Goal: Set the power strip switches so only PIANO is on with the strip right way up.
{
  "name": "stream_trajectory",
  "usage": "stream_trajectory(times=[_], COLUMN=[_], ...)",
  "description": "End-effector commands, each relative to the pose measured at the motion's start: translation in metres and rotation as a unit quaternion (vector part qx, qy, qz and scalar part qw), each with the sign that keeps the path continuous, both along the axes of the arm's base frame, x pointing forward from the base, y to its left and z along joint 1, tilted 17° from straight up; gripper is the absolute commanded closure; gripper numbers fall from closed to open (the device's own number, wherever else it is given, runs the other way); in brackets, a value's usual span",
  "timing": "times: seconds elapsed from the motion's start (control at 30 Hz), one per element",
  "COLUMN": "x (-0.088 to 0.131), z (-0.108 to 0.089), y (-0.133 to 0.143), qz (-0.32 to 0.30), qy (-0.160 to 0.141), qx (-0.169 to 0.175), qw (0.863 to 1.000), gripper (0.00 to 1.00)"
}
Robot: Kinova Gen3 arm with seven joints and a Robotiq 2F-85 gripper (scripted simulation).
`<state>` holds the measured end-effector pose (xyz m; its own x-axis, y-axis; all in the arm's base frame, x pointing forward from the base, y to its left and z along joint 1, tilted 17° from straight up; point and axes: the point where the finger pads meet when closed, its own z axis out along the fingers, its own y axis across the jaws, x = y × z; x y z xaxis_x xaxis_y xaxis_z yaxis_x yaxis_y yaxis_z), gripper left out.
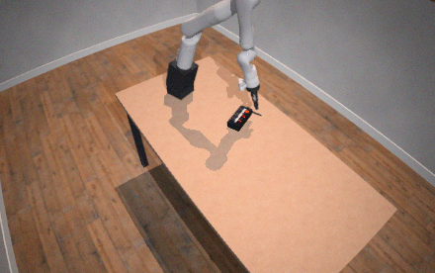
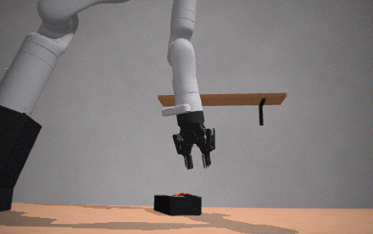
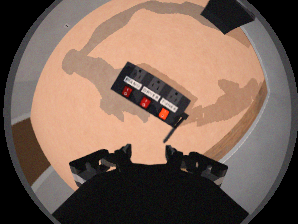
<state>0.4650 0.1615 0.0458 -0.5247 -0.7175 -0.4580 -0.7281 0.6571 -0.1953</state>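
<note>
Hovering well above the power strip [image 2: 177,204], claw [image 2: 196,162] spread and pinching nothing. Strip flat on the worktop [image 1: 297,198], three red switches [image 3: 144,102] facing up.

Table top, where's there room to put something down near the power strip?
The long stretch of table beyond the power strip, away from the arm's base, shows nothing on it. So does the strip between power strip and near edge. It's tighter around the base and under the open gripper.
</note>
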Motion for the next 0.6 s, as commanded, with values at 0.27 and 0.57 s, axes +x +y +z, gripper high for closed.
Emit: stream_trajectory(times=[0.27,0.57], x=[0.0003,0.0], z=[0.0007,-0.0002], y=[0.0001,-0.0006], qz=[0.0,-0.001], qy=[-0.001,0.001], qx=[0.0,-0.002], qw=[1.0,1.0], gripper=[0.0,0.0])
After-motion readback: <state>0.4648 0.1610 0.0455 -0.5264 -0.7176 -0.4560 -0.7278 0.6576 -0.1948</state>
